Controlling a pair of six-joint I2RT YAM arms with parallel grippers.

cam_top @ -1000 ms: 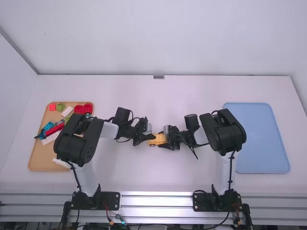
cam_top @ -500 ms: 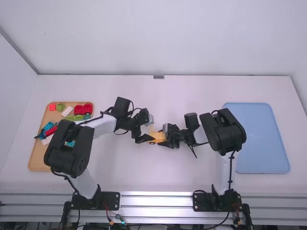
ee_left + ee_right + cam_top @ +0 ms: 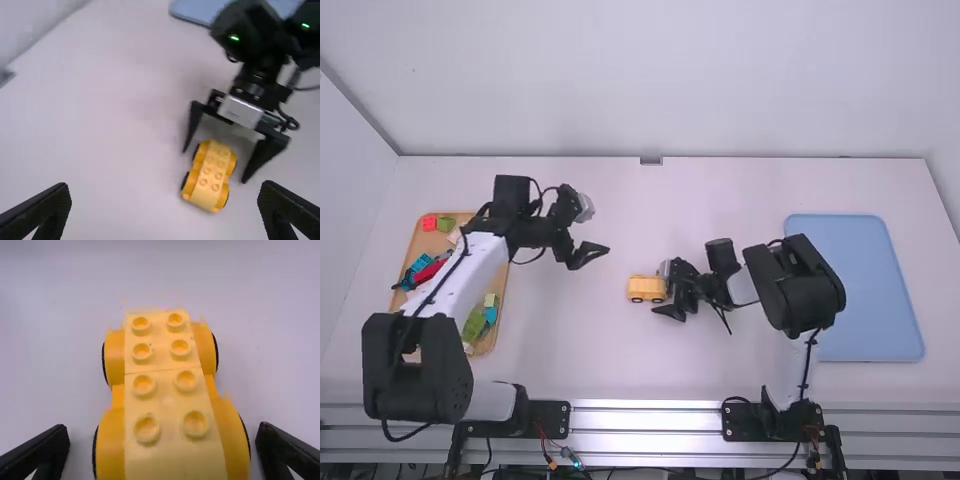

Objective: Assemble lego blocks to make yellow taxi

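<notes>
A yellow block car with dark wheels [image 3: 643, 289] stands upright near the table's middle. My left gripper [image 3: 592, 256] is up and to the left of it, holding nothing. Fingers spread, my right gripper [image 3: 665, 293] is low at the car's right end. In the left wrist view, the left gripper [image 3: 165, 205] is wide open, and the car [image 3: 208, 172] sits partly between the other gripper's parted fingers. From the right wrist view, pale yellow studded bricks [image 3: 162, 355] top the car, and the right gripper [image 3: 162, 446] has a gap on each side of it.
On the left, a tan tray [image 3: 402, 300] holds red, green, blue and white blocks, partly covered by the left arm. A blue tray [image 3: 860, 290] lies at the right, beside the right arm.
My left gripper has come away from the car, moving left and up the table. The right arm has shifted only slightly, and its fingers have parted from the car, which remains in place.
</notes>
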